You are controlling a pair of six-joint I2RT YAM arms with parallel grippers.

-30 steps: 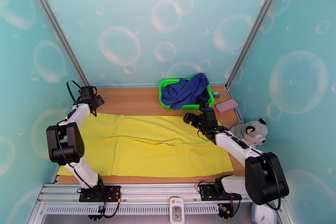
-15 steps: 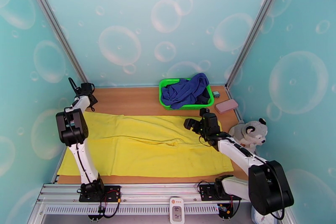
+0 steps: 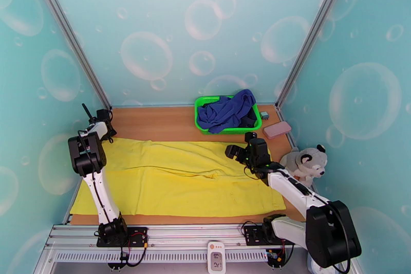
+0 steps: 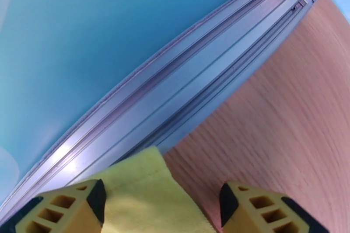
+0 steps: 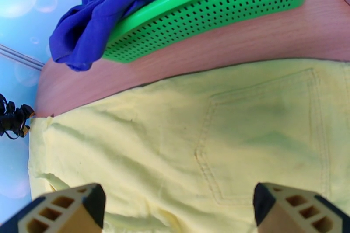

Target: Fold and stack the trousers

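Observation:
The yellow trousers (image 3: 180, 177) lie spread flat across the wooden table (image 3: 154, 122), legs to the left and waist to the right. My left gripper (image 3: 107, 128) is at their far left corner by the wall. In the left wrist view the left gripper (image 4: 162, 196) is open, and the corner of the trousers (image 4: 144, 181) lies between its fingers (image 4: 65, 210). My right gripper (image 3: 240, 147) hovers over the far right part of the trousers. In the right wrist view the right gripper (image 5: 177, 199) is open above the trousers (image 5: 144, 142), beside a back pocket (image 5: 262, 142).
A green basket (image 3: 201, 115) holding a blue cloth (image 3: 226, 108) stands at the back of the table; from the right wrist the basket (image 5: 218, 6) is just beyond the trousers. A pink block (image 3: 277, 129) and a plush toy (image 3: 308, 162) sit at the right edge. A metal rail (image 4: 175, 76) runs along the left wall.
The left arm has leaned forward and its gripper has dropped to the far left corner of the trousers, its fingers drawing somewhat closer. The right gripper has shifted slightly to the right.

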